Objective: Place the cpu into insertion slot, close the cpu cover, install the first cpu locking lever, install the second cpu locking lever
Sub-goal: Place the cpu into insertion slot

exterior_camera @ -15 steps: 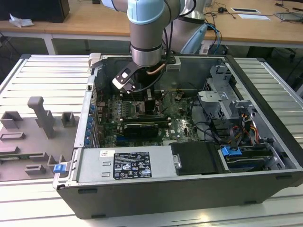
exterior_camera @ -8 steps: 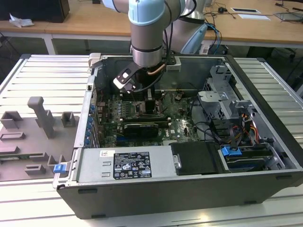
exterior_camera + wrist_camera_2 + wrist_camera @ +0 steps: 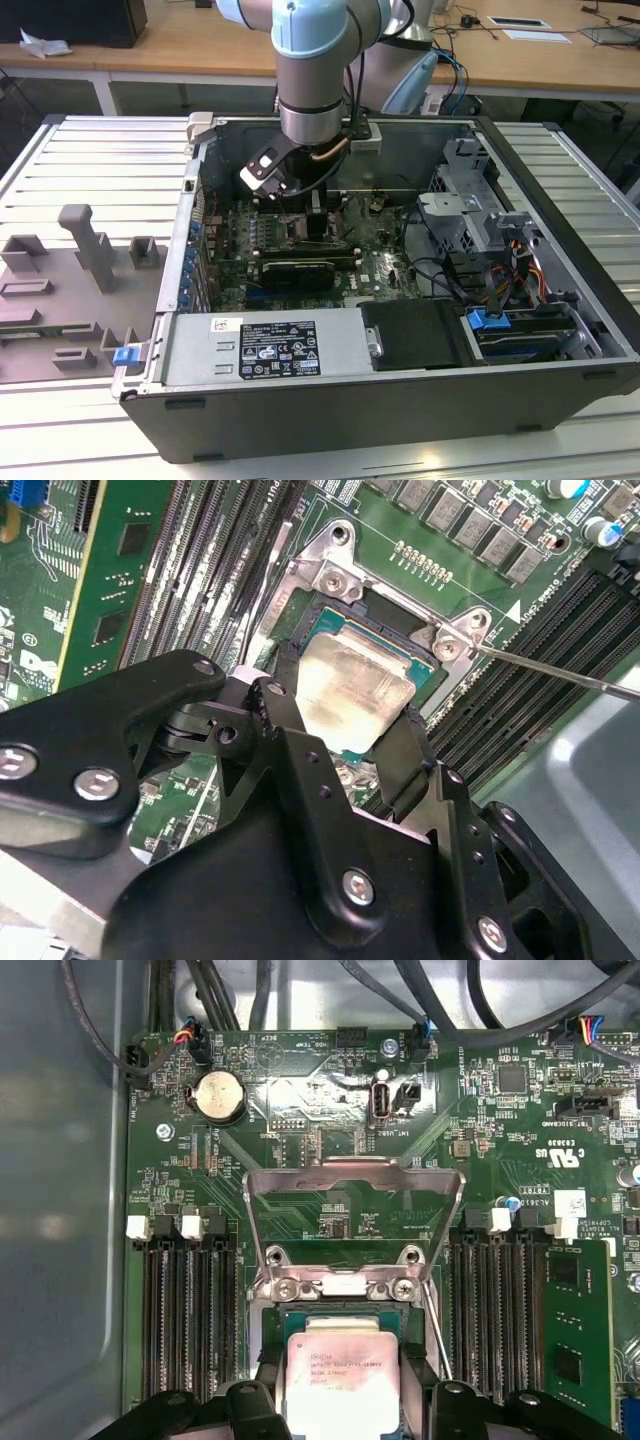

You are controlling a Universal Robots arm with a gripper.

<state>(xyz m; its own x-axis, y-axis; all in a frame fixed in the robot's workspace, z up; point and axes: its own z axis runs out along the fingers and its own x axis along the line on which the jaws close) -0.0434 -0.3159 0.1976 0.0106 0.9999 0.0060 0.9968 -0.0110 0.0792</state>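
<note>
Placement of the cpu (image 3: 352, 688) is in hand: it lies over the insertion slot (image 3: 335, 612), pinched at two opposite edges by the gripper (image 3: 338, 720). Keep it level and square to the slot, with no sideways push; the cpu cover (image 3: 352, 1168) stands hinged up beyond, clear.

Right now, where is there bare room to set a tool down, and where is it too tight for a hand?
Bare: the ribbed table on the exterior view's left beyond the grey fixture blocks, and right of the case. Crowded: the pincer at the cpu, memory slots on both sides, cables nearby.
</note>
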